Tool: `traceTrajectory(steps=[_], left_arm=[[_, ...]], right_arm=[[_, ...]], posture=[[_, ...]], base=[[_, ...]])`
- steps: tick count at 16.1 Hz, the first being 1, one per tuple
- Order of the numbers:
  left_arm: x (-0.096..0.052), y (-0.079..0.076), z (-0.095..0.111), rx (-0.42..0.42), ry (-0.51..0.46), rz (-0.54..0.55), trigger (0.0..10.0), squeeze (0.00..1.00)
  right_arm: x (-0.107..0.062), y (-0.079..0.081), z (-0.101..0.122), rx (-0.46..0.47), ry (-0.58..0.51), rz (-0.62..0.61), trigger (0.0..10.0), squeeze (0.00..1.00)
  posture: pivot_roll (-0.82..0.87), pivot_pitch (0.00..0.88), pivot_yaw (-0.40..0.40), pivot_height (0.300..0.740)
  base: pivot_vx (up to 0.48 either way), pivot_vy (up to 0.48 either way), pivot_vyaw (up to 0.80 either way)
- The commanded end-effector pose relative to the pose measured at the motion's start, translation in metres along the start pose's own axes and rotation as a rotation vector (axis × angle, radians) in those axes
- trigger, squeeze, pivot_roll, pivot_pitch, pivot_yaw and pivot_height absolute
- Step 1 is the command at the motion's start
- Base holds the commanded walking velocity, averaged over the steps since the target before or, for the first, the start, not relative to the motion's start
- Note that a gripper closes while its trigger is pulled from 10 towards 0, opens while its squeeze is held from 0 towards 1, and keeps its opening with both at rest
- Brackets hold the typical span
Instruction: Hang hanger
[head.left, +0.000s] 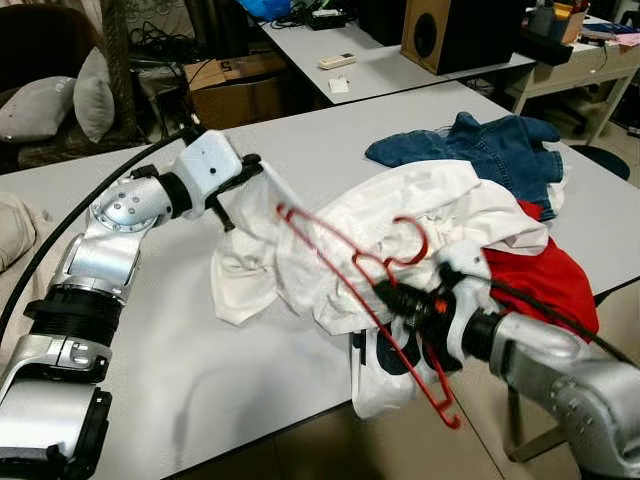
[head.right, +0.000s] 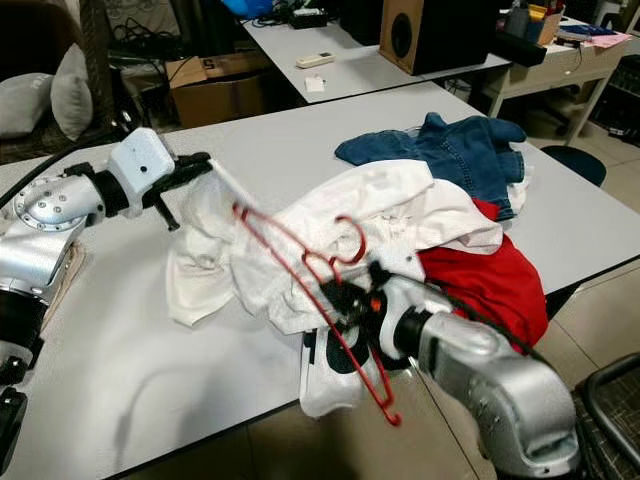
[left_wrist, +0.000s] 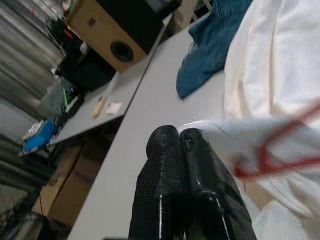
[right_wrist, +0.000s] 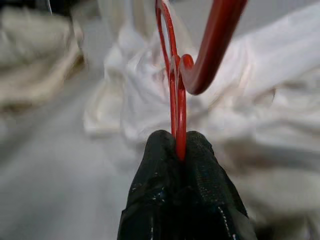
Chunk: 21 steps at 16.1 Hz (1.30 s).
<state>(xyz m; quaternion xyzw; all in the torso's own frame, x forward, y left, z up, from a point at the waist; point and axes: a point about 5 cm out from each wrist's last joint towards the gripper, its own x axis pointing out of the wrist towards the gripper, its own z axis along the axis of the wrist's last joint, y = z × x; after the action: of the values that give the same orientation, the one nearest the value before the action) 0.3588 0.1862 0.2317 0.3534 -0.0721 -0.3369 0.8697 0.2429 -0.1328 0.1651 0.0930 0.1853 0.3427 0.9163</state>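
The red hanger (head.left: 370, 290) is held tilted in the air above a crumpled white shirt (head.left: 350, 230) on the grey table (head.left: 200, 360), its hook curling up near the middle of the pile and its lower corner hanging past the table's near edge. The right gripper (right_wrist: 178, 150) has its 2 fingers pressed together on the hanger's wire just below the hook, so it holds the hanger by the neck. The left gripper (left_wrist: 179, 137) is clamped shut on a fold of the white shirt at the pile's far left side, holding that edge up off the table. A blue denim garment (head.left: 480, 150) and a red cloth (head.left: 540, 280) lie just beside the shirt on the right. The step in hand looks like working the hanger into the shirt. To do it well, the left gripper should keep the fabric taut and raised so an opening stays clear, while the right steers 1 hanger arm into it with a slow slide, keeping the wire from snagging loose folds or dragging the red cloth along.
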Motion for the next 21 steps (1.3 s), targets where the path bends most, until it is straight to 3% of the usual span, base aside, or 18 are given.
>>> traceTrajectory(steps=[1, 3, 4, 7, 8, 11, 12, 13, 15, 16, 18, 20, 21], left_arm=[[-0.002, 0.011, 0.012, 0.003, -0.044, 0.048, 0.0, 0.00], [-0.010, 0.023, 0.018, 0.014, -0.064, 0.102, 0.0, 0.00], [-0.012, 0.027, 0.020, 0.020, -0.071, 0.115, 0.0, 0.00], [-0.027, 0.048, 0.030, 0.046, -0.117, 0.254, 0.0, 0.00], [-0.034, 0.059, 0.035, 0.056, -0.137, 0.322, 0.0, 0.00], [-0.038, 0.066, 0.039, 0.062, -0.151, 0.362, 0.0, 0.00], [-0.041, 0.074, 0.053, 0.032, -0.216, 0.353, 0.0, 0.00], [-0.038, 0.066, 0.050, -0.001, -0.205, 0.300, 0.0, 0.00], [-0.021, 0.020, 0.025, -0.074, -0.089, 0.097, 0.0, 0.00], [-0.015, 0.002, 0.016, -0.120, -0.051, 0.051, 0.0, 0.00], [-0.007, -0.011, 0.013, -0.194, -0.040, 0.040, 0.0, 0.00], [0.002, -0.013, 0.017, -0.272, -0.046, 0.080, 0.0, 0.00], [0.005, -0.014, 0.018, -0.292, -0.043, 0.087, 0.0, 0.00]], right_arm=[[-0.002, 0.000, 0.011, 0.056, -0.052, -0.003, 10.0, 0.00], [0.000, -0.010, 0.021, 0.197, -0.123, -0.078, 10.0, 0.00], [0.000, -0.014, 0.023, 0.211, -0.138, -0.104, 10.0, 0.00], [-0.006, -0.033, 0.037, 0.195, -0.200, -0.216, 10.0, 0.00], [-0.010, -0.039, 0.050, 0.161, -0.266, -0.253, 10.0, 0.00], [-0.012, -0.042, 0.059, 0.165, -0.296, -0.265, 10.0, 0.00], [-0.018, -0.036, 0.085, 0.070, -0.352, -0.182, 10.0, 0.00], [-0.019, -0.033, 0.082, 0.042, -0.327, -0.161, 10.0, 0.00], [-0.021, -0.024, 0.048, -0.004, -0.161, -0.129, 10.0, 0.00], [-0.024, -0.020, 0.033, -0.005, -0.100, -0.125, 10.0, 0.00], [-0.029, -0.016, 0.020, 0.001, -0.047, -0.132, 10.0, 0.00], [-0.033, -0.013, 0.013, 0.004, -0.019, -0.126, 10.0, 0.00], [-0.036, -0.005, 0.013, -0.020, -0.020, -0.053, 10.0, 0.00]], posture=[[-0.06, 0.000, 0.063, 0.740], [-0.06, 0.000, 0.063, 0.740], [-0.06, 0.000, 0.063, 0.740], [-0.06, 0.000, 0.058, 0.740], [-0.06, 0.000, 0.056, 0.740], [-0.06, 0.000, 0.056, 0.740], [-0.05, 0.000, 0.044, 0.740], [-0.05, 0.000, 0.044, 0.740], [-0.05, 0.000, 0.048, 0.740], [-0.06, 0.000, 0.052, 0.740], [-0.07, 0.000, 0.064, 0.740], [-0.08, 0.000, 0.073, 0.740], [-0.08, 0.000, 0.076, 0.740]], base=[[0.000, 0.000, 0.00], [0.000, 0.000, 0.00], [0.000, 0.000, 0.00], [0.000, 0.000, 0.00], [0.000, 0.000, 0.00], [0.000, 0.000, 0.00], [0.000, 0.000, 0.00], [0.000, 0.000, 0.00], [0.000, 0.000, 0.00], [0.000, 0.000, 0.00], [0.000, 0.000, 0.00], [0.000, 0.000, 0.00], [0.000, 0.000, 0.00]])
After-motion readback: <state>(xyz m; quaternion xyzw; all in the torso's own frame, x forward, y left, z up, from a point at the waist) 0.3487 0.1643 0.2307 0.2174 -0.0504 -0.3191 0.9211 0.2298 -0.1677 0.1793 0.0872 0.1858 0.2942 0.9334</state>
